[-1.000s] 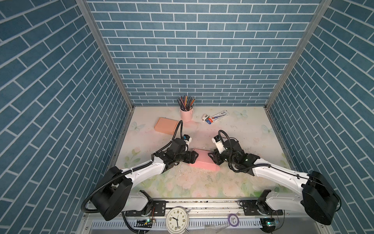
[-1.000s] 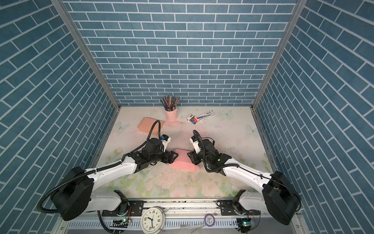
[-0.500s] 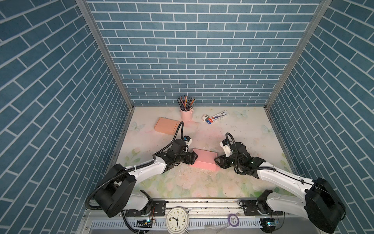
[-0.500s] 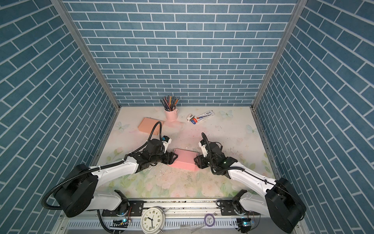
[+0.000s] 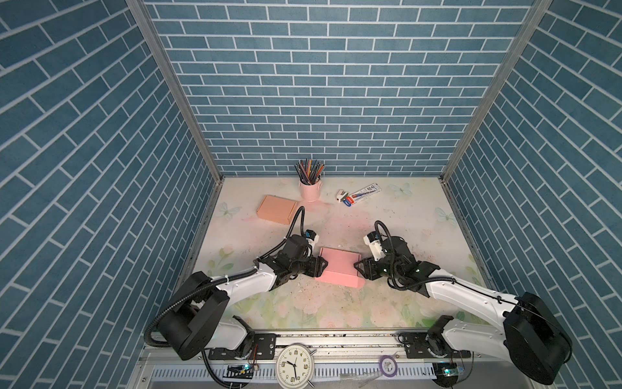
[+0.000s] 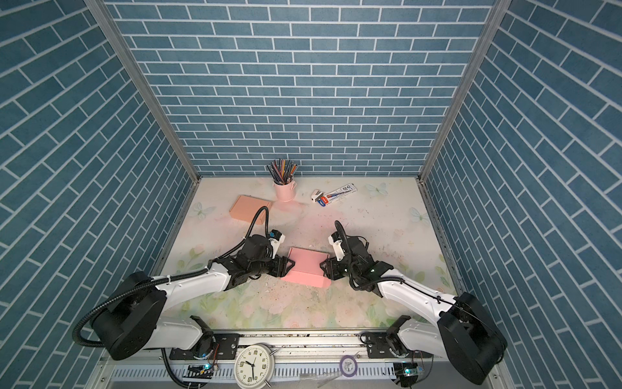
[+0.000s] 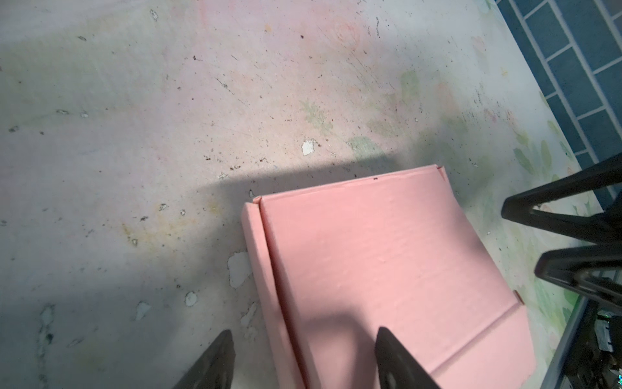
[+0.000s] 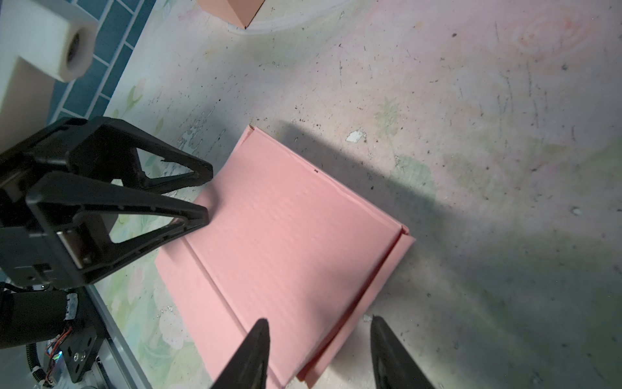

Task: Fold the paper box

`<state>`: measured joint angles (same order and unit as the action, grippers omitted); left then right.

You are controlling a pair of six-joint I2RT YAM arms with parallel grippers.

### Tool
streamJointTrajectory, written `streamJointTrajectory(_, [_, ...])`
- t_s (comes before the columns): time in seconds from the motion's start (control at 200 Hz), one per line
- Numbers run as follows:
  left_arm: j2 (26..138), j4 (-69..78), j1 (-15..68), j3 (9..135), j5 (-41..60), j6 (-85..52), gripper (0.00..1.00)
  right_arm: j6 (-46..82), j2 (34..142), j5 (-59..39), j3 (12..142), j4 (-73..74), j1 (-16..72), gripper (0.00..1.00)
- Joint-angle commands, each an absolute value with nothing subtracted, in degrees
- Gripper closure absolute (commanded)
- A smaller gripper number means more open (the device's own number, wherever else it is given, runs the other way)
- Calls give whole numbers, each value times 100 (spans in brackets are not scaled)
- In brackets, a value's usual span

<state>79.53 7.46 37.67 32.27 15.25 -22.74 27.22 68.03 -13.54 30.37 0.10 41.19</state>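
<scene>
The pink paper box (image 5: 338, 269) (image 6: 306, 269) lies on the table between both arms with its lid down. My left gripper (image 5: 322, 266) (image 6: 291, 266) is open at the box's left edge. In the left wrist view its jaws (image 7: 303, 336) straddle the side wall, one finger over the lid (image 7: 387, 262) and one over the table. My right gripper (image 5: 358, 269) (image 6: 323, 267) is open at the right edge. In the right wrist view (image 8: 319, 323) it straddles that side of the box (image 8: 286, 242) the same way. Neither gripper pinches the cardboard.
A tan folded box (image 5: 276, 209) lies at the back left. A pink cup of pencils (image 5: 310, 188) and a pen pack with a stapler (image 5: 361, 194) sit by the back wall. Brick walls close three sides, and a clock (image 5: 295, 365) stands at the front rail.
The right wrist swung out to the right, then came back low against the box's right edge. The left jaws have narrowed a little at the left edge. The box has stayed in place.
</scene>
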Motion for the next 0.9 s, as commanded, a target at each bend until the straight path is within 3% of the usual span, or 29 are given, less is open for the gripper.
streamJointTrajectory(0.0, [8085,855,3740,3139,1580,-2309,34,2833,6974,-1319,2962,79,4105,51])
streamJointTrajectory(0.895, [8068,1084,3734,2878,1598,-2418,47,2565,7601,-1115,3094,73,4107,57])
